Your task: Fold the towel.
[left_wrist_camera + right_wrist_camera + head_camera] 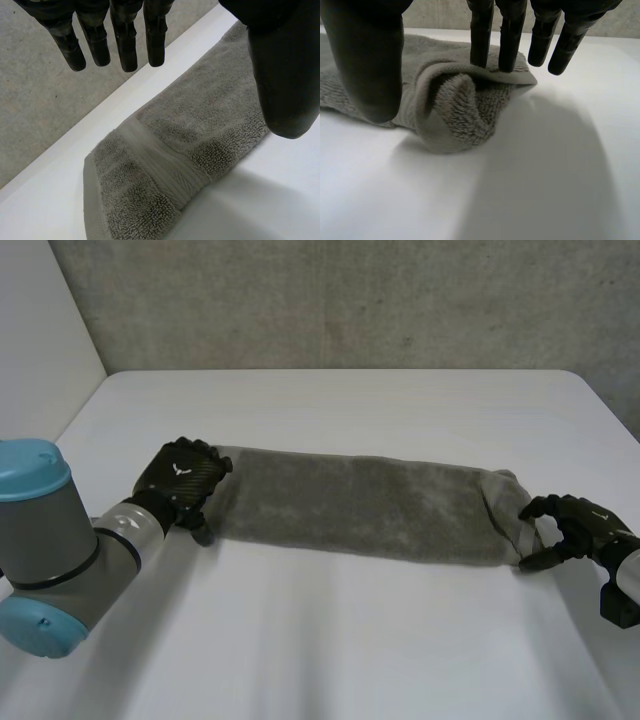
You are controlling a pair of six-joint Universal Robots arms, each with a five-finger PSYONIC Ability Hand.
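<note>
Item: grey towel, lying as a long strip across the white table, with the end-to-end fold not yet made.
Your left hand sits at the strip's left end, its fingers straight and spread from the thumb, above the banded hem and holding nothing. Your right hand is at the rumpled right end, relaxed, with two fingertips touching the raised fold and the thumb standing apart (no pinch closed). Step in hand, by my reading: taking hold of the ends. Next you will need a firm pinch on one end, then to carry it over onto the other.
</note>
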